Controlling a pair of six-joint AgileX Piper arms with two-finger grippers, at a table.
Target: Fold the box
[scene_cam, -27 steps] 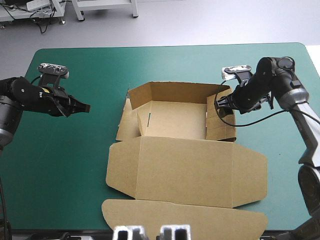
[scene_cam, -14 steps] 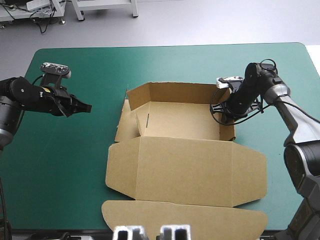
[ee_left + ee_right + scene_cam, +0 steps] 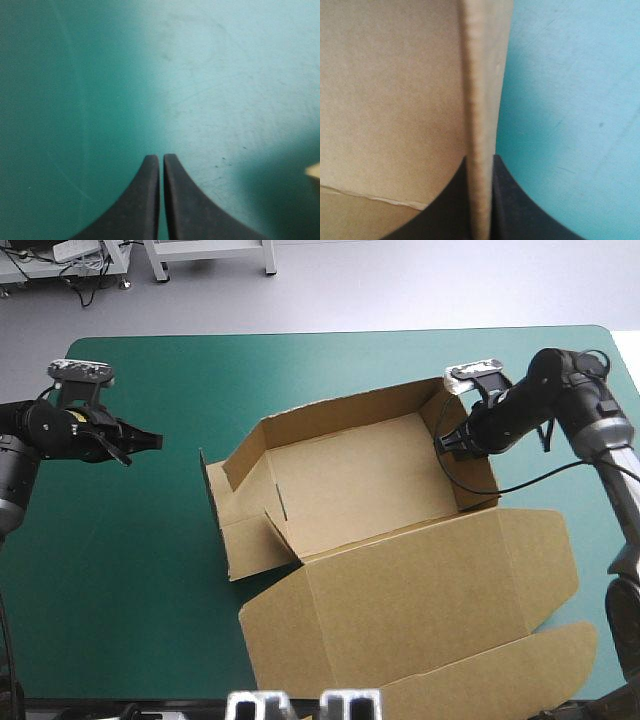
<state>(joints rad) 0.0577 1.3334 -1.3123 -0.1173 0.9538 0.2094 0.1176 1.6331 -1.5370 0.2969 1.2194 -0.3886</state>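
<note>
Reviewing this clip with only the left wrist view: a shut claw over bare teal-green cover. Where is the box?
Observer: The box sits on the middle of the table, apart from the left claw, which touches nothing.
Operator: Is the other arm on it?
Observer: Yes, the right claw is shut on the box's right wall, gripping its top edge.
Operator: And the lid?
Observer: The lid lies flat, open, toward the near edge.

Teal-green table cover (image 3: 300, 370), rounded far corners, pale grey floor (image 3: 400, 280) beyond, white frame legs (image 3: 158, 262)
</note>
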